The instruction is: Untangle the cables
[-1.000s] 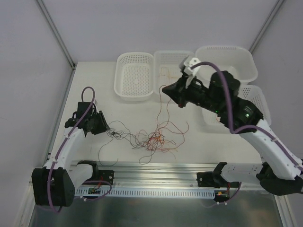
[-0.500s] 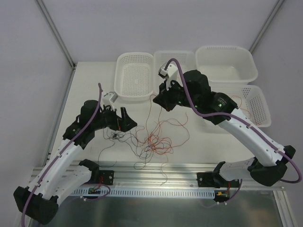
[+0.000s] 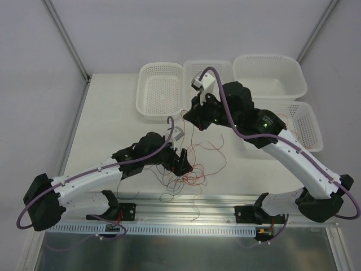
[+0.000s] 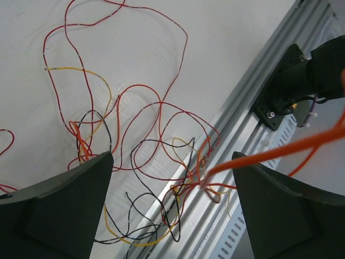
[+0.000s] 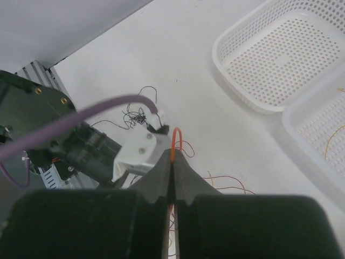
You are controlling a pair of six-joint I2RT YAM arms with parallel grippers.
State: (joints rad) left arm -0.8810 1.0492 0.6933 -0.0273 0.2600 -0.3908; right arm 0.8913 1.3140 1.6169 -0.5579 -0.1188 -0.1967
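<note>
The cables (image 3: 194, 172) lie as a loose tangle of red, orange, black and yellow strands near the table's front edge. My left gripper (image 3: 183, 164) hovers just over them, open wide with nothing between its fingers. In the left wrist view the knot (image 4: 199, 181) sits between and below the left gripper (image 4: 172, 156). An orange cable (image 4: 291, 145) rises taut from it to the right. My right gripper (image 3: 194, 116) is held higher, behind the tangle. It (image 5: 172, 150) is shut on that orange cable (image 5: 173, 137), which loops over the fingertips.
Several white perforated baskets stand at the back, among them one on the left (image 3: 161, 90), a big one (image 3: 271, 73) and one at the right (image 3: 307, 127). An aluminium rail (image 3: 225, 200) runs along the near edge. A small black clump (image 5: 137, 116) lies apart on the table.
My left arm has swung from the far left to above the tangle, and its jaws have opened wide. The right gripper moved down with the orange cable.
</note>
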